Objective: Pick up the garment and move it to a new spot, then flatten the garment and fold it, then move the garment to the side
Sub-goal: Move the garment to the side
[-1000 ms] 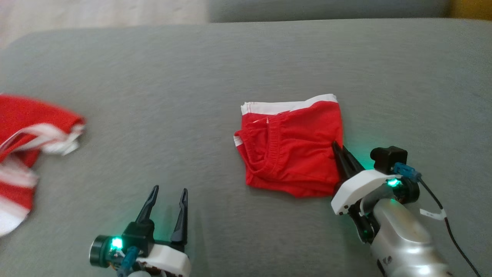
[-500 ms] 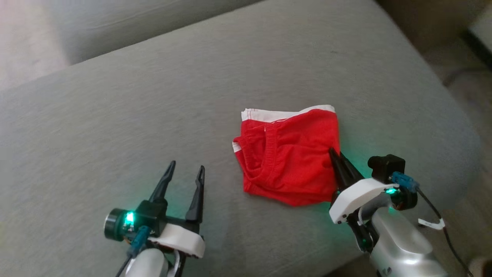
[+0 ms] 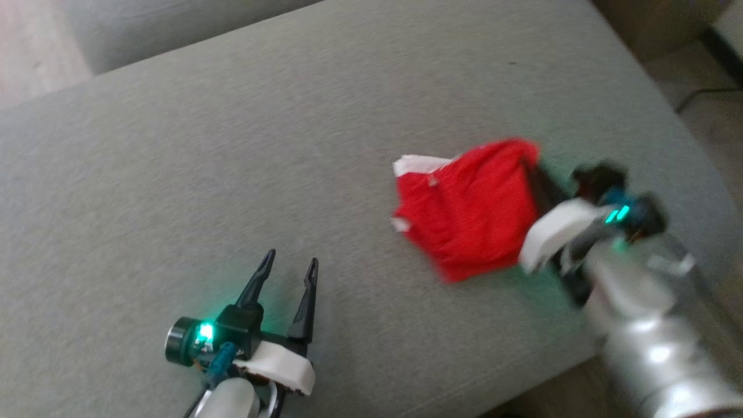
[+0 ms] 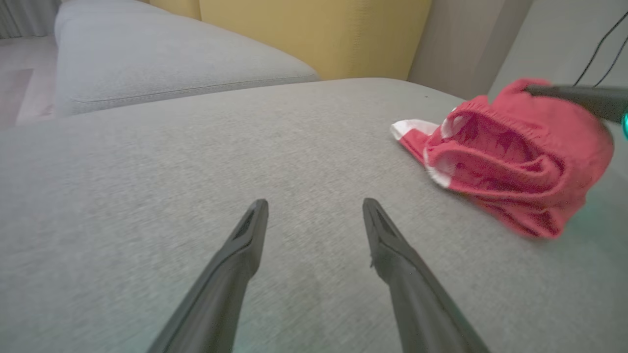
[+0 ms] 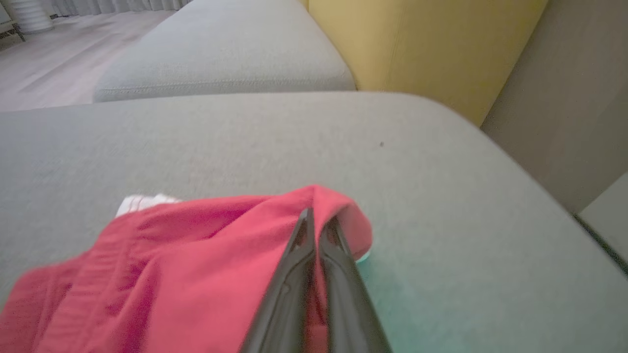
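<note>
Pinching claw: right claw (image 5: 318,218), pressed together on raised right edge of red garment (image 3: 470,215).
Left claw (image 3: 288,262): spread, well apart from garment.
Garment: blurred, on grey cushion (image 3: 232,145), right side.

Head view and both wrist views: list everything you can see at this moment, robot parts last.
garment: one, red with white trim, on the near cushion, its right edge raised
near cushion: one, grey, under the garment and both grippers
far cushion: one, grey, behind the near one
upholstered panel: one, yellow, behind the cushions
floor: pale wood, beyond the far cushion
cables: two, black, at the upper right of the left wrist view
left gripper: one, dark fingers open, over bare cushion, holding nothing
right gripper: one, dark fingers shut on the garment's edge
</note>
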